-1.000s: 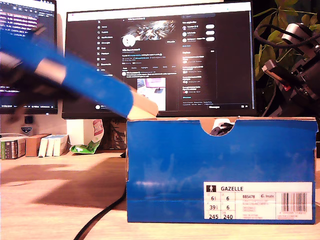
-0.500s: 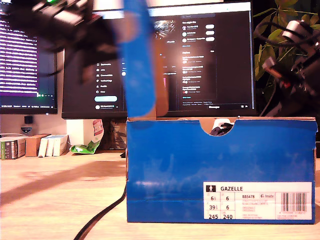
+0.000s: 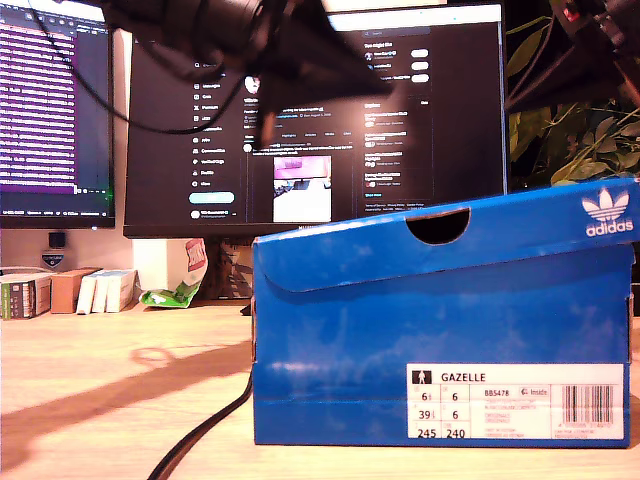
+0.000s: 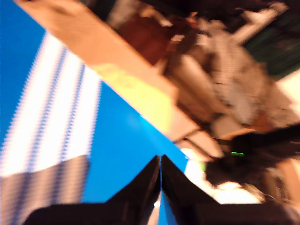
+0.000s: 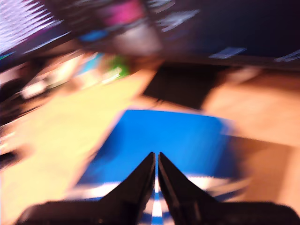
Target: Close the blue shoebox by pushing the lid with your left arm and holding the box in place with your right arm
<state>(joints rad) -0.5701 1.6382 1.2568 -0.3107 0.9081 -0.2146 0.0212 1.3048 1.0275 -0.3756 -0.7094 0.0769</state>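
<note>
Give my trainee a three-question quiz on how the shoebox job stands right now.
1. True or false: the lid lies flat and fully shut on the shoebox.
2. In the exterior view, which end of the lid sits higher? A) that view's left B) that view's right
3. How do the jaws of my first gripper and my second gripper stand?

Key: 1 false, the lid is down but tilted. 2 B. 3 both pressed shut, holding nothing.
</note>
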